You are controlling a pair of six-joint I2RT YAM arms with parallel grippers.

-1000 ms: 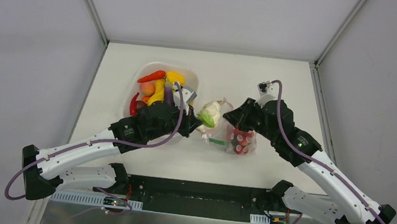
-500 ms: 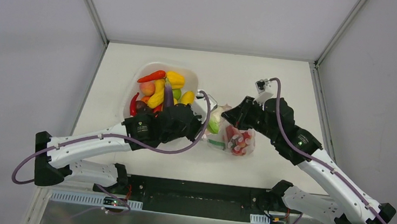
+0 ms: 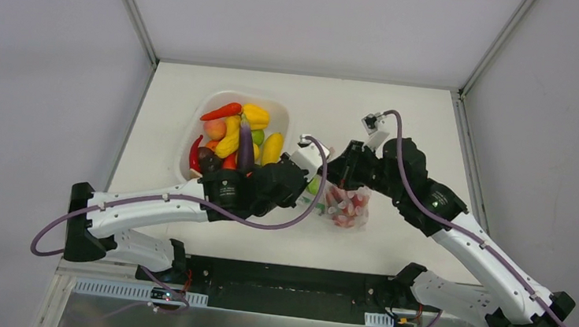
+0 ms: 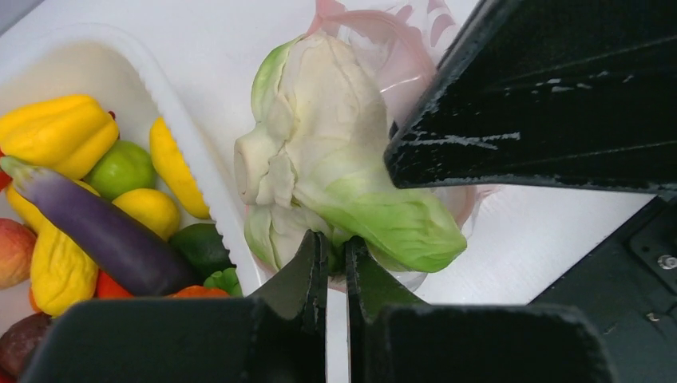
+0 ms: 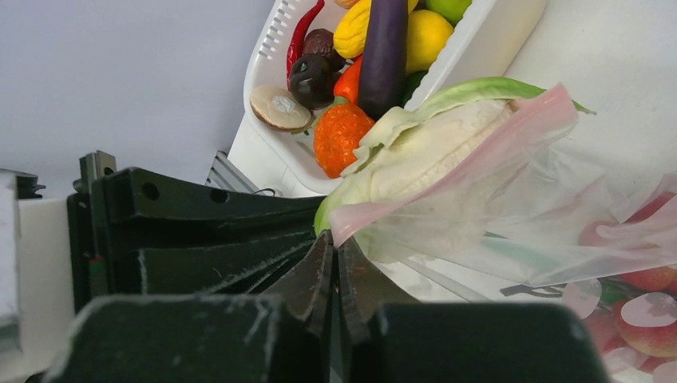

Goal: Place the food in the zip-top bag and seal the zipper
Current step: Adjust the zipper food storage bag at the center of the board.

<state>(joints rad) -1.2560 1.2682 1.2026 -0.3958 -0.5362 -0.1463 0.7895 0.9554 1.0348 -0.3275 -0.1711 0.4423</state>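
White-green cauliflower (image 4: 319, 159) sits at the mouth of the zip-top bag (image 5: 511, 231), held above the bench (image 3: 400, 126) just right of the tub (image 5: 479, 48). Left tool (image 4: 336, 249) is pinched shut on its leaf; right tool (image 5: 334, 241) is clamped on the pink zipper (image 5: 479, 148). Hold that lip high and push the cauliflower fully in before releasing.

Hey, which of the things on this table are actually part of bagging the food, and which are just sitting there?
Part of the job:
cauliflower, at the bag's mouth
zip-top bag
pink zipper
red food, already bagged
left gripper and right gripper, both shut

Just there:
remaining food
white tub
table
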